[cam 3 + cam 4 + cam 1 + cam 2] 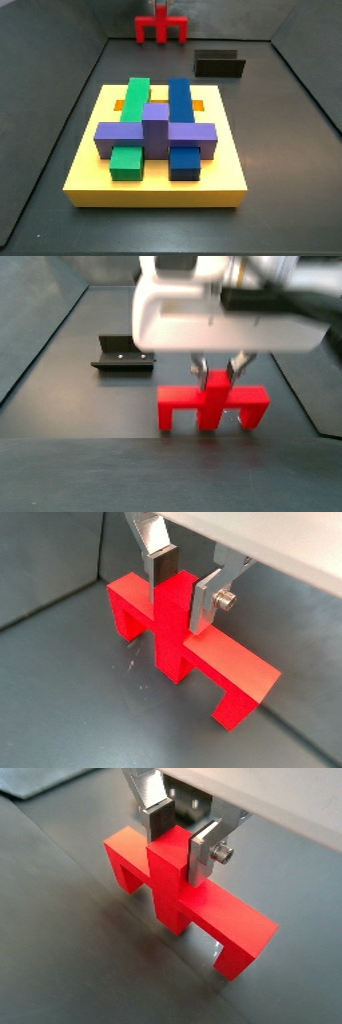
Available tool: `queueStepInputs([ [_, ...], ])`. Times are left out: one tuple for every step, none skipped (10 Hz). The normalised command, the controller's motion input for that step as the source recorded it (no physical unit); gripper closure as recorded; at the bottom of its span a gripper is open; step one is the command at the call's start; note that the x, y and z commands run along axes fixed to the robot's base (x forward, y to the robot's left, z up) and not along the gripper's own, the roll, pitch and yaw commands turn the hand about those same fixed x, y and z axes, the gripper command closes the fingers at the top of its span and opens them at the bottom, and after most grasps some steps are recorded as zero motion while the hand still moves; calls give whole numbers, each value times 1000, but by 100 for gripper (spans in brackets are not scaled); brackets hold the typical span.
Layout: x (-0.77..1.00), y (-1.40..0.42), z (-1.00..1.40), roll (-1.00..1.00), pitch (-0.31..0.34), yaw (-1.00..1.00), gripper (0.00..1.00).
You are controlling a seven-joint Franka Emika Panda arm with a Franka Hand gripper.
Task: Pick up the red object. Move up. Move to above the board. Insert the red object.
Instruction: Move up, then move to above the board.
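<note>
End effector (178, 840) low at the far end of the table (267, 120), fingers (209, 600) either side of the red object's (181, 637) upright post, seemingly pressed on it. Squeeze firmly, then lift straight up, post kept vertical, before heading toward the board (154, 185).

fixture (124, 357) | dark L-bracket | on floor | upright
</note>
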Motion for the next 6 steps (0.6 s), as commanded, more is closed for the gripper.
queueStepInputs([
  [-69, -14, 668, 7, 25, 37, 100],
  [-26, -15, 268, 58, 16, 25, 100],
  [0, 0, 1400, 0, 0, 0, 100],
  [-24, -2, 1400, -31, 26, -6, 100],
  [-51, -11, 1400, -5, 40, -3, 100],
  [33, 8, 1400, -5, 40, 2, 100],
])
